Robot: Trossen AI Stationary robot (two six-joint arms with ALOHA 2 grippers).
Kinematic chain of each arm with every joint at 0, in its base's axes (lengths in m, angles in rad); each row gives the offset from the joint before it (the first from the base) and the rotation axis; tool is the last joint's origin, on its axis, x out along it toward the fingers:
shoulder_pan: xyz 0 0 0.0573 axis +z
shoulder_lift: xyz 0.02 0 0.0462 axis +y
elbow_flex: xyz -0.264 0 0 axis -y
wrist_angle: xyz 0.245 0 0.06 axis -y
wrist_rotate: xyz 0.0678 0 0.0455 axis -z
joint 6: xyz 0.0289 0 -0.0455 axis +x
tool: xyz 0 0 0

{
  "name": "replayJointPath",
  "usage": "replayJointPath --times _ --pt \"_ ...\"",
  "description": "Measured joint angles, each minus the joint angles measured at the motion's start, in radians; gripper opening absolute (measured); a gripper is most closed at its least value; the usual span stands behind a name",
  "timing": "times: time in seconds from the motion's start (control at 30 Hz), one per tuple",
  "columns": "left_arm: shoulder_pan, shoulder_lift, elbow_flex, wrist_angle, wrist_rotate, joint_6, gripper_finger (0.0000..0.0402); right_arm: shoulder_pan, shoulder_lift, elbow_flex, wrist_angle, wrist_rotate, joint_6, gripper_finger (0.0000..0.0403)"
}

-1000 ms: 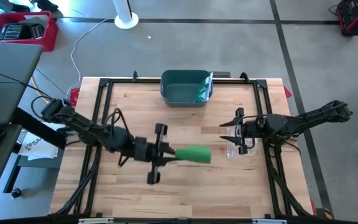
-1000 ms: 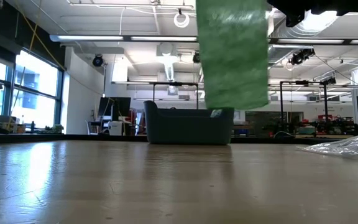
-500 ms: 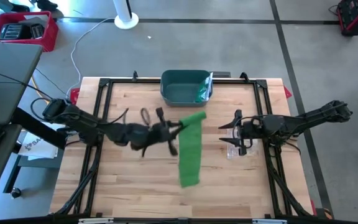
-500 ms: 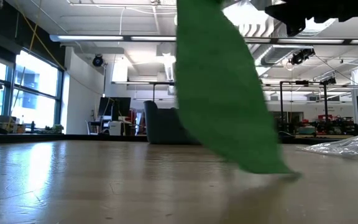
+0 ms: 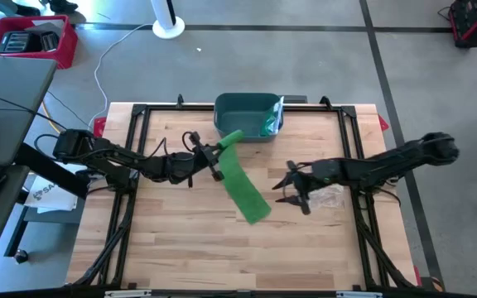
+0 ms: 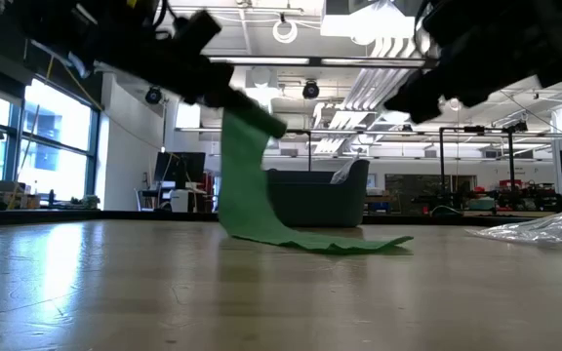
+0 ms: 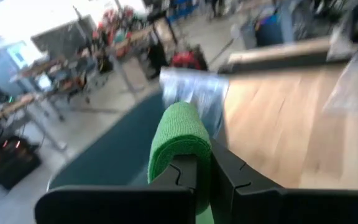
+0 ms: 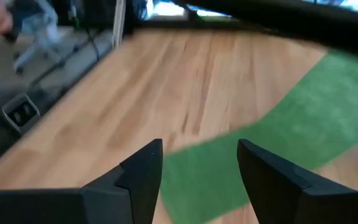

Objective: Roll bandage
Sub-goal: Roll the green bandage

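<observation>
High view straight down over table (image 5: pixel 180 248); low view level across it; both share green bandage (image 5: pixel 245 190).

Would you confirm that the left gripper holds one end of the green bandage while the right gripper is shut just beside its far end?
Not quite: the right gripper is open, as the right wrist view shows. The rest holds: the left gripper pinches one end of the green bandage, whose far end lies on the table.

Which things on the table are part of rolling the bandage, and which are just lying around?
Part of the job:
green bandage, one end pinched in the shut left gripper, the other end on the table
right gripper, open, beside the bandage's free end

Lying about:
teal bin at the table's far edge
clear plastic wrapper
</observation>
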Motion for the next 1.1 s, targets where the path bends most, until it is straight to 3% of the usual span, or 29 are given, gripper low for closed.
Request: replayJointPath --times 0.13,0.23,0.53,0.73,0.9,1.1 --pt "0.047 0.000 -0.082 0.002 0.002 -0.076 0.0006 -0.073 0.174 0.093 -0.019 -0.188 -0.081 0.0199" --pt "0.073 0.000 -0.121 0.006 0.002 -0.119 0.0007 -0.104 0.306 0.211 -0.129 -0.292 -0.187 0.0199" --pt "0.072 0.000 -0.144 0.007 0.002 -0.215 0.0009 -0.185 0.669 0.681 -0.531 -0.289 -0.536 0.0199" --pt "0.063 0.000 -0.144 0.007 0.002 -0.224 0.0009 -0.220 0.847 0.865 -0.712 -0.218 -0.647 0.0192" --pt "0.060 0.000 -0.144 0.007 0.001 -0.227 0.0009 -0.240 0.933 0.912 -0.742 -0.185 -0.679 0.0141" --pt "0.061 0.000 -0.143 0.003 -0.024 -0.251 0.0009 -0.257 0.959 0.917 -0.789 -0.214 -0.668 0.0030"
